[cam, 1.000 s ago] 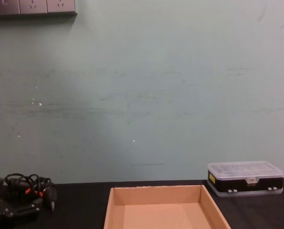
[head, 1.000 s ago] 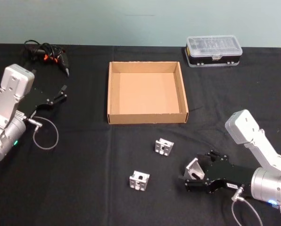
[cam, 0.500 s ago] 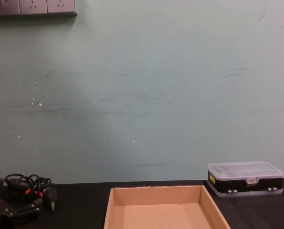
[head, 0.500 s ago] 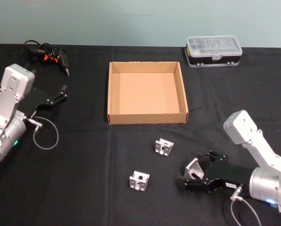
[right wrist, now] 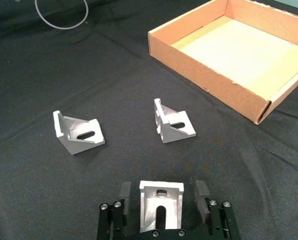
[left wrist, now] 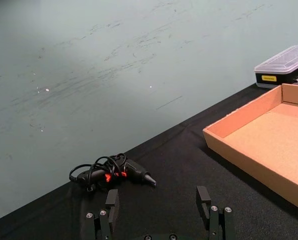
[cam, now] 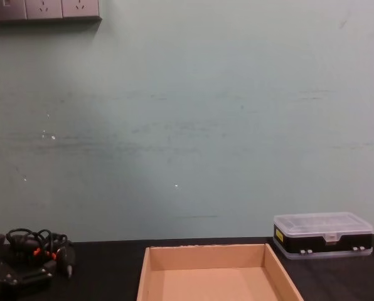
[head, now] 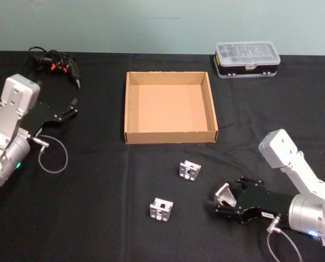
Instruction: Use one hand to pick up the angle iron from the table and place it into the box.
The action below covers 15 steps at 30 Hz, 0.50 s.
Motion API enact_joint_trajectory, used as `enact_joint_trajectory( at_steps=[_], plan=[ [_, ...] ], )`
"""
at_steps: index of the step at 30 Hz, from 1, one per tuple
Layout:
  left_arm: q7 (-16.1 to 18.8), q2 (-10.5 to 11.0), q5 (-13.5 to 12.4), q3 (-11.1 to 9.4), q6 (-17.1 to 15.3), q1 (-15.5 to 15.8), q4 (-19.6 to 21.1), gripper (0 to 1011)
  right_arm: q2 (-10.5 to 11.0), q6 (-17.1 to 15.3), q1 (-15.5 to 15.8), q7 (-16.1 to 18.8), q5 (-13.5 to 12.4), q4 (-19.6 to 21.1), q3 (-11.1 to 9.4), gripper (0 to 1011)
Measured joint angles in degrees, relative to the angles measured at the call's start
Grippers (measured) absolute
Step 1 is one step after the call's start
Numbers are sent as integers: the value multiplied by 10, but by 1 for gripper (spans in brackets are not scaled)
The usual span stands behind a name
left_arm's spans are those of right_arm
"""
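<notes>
1. Okay, black table (head: 97,180) spans the whole work area; everything sits on it.
2. Tan box (head: 170,137) lies at the middle rear of the table, open on top, nothing inside.
3. Right gripper (head: 221,197) is low at the front right, pointing toward the robot's left. Its jaws are spread and straddle one angle iron. The right wrist view shows a gap on each side, so no contact.
4. Left gripper (head: 71,108) is up at the left side, well apart from the box. Jaws released, holding nothing.
5. Plastic case (head: 247,59) with a clear lid sits at the rear right, behind the box.
6. Corded tool (head: 56,63) with orange marks lies at the rear left.
7. Angle iron (right wrist: 161,200) rests on the table between the right jaws, well in front of the box.
8. Second angle iron (head: 189,170) lies just in front of the box, and a third angle iron (head: 161,208) lies nearer the robot. Both are loose on the table.
</notes>
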<state>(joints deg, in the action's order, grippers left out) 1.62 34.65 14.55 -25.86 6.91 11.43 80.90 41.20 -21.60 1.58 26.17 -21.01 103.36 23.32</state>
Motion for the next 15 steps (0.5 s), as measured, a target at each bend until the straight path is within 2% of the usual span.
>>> enact_joint_trajectory(
  at_steps=[6,7,8,13,15],
  plan=[
    [0,0,0,0,0,0,0,1011,-1,5,1,1,0,-1,-2,696],
    [0,0,0,0,0,0,0,1011,-1,6,2,1,0,-1,-3,634],
    [0,0,0,0,0,0,0,1011,-1,6,2,1,0,-1,-3,626],
    [0,0,0,0,0,0,0,1011,-2,8,3,1,1,-2,-4,459],
    [0,0,0,0,0,0,0,1011,-2,8,3,1,1,-2,-4,459]
  ],
)
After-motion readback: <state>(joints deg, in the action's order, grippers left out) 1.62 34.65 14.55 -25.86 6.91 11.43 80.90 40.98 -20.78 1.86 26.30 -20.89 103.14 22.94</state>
